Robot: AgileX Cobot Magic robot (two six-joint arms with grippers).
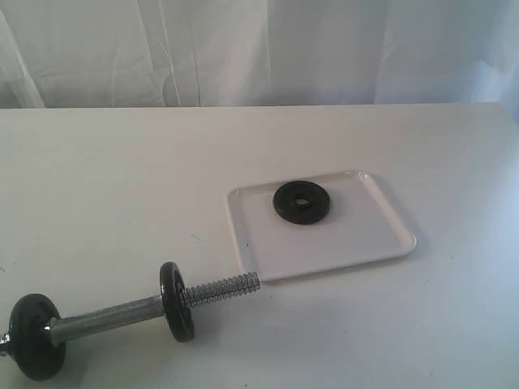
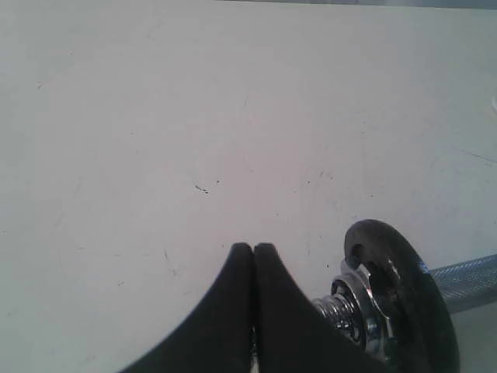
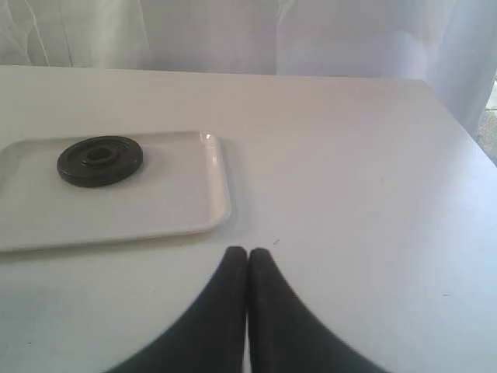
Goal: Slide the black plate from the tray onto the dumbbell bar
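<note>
A black plate (image 1: 302,201) lies flat on the far part of the white tray (image 1: 357,243); the right wrist view shows the same plate (image 3: 100,160) on the tray (image 3: 186,210). The chrome dumbbell bar (image 1: 122,312) lies on the table at the front left, its threaded end (image 1: 227,287) touching the tray's near corner. It carries two black discs (image 1: 176,300), one at the far left end (image 1: 34,335). My left gripper (image 2: 254,247) is shut and empty beside the bar's end disc (image 2: 404,295). My right gripper (image 3: 248,251) is shut and empty, high above the table, well short of the tray. Neither gripper shows in the exterior view.
The white table (image 1: 105,178) runs back to a pale curtain (image 1: 259,49). The table's right edge (image 3: 458,116) shows in the right wrist view. A chrome nut (image 2: 361,299) sits against the bar's end disc.
</note>
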